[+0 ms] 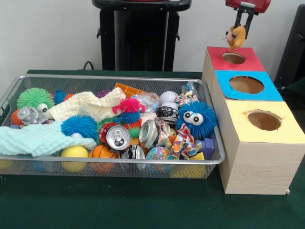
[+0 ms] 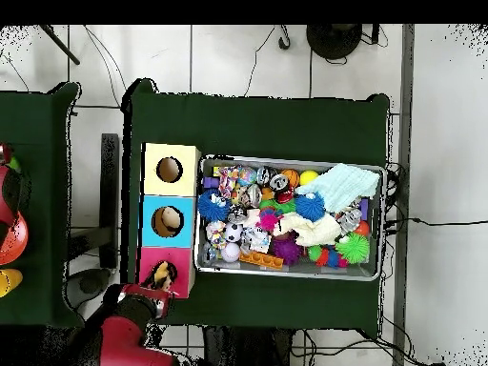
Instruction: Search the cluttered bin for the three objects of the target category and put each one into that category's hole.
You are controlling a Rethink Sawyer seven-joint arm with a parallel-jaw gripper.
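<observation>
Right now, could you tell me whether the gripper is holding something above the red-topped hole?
Yes, the gripper is shut on a small orange-brown plush toy hanging just above the red-topped hole.

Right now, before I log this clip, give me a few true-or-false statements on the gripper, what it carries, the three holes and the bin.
1. The gripper is shut on a small orange-brown plush toy. True.
2. The toy hangs above the yellow-topped hole. False: it hangs over the red-topped hole, the one farthest from the front camera.
3. The bin is empty. False: it is crowded with cans, spiky balls, cloths and other items.
4. The blue-topped hole sits between the red and yellow ones. True.
5. A blue fuzzy toy with big eyes lies at the bin's end nearest the wooden boxes. True.
</observation>
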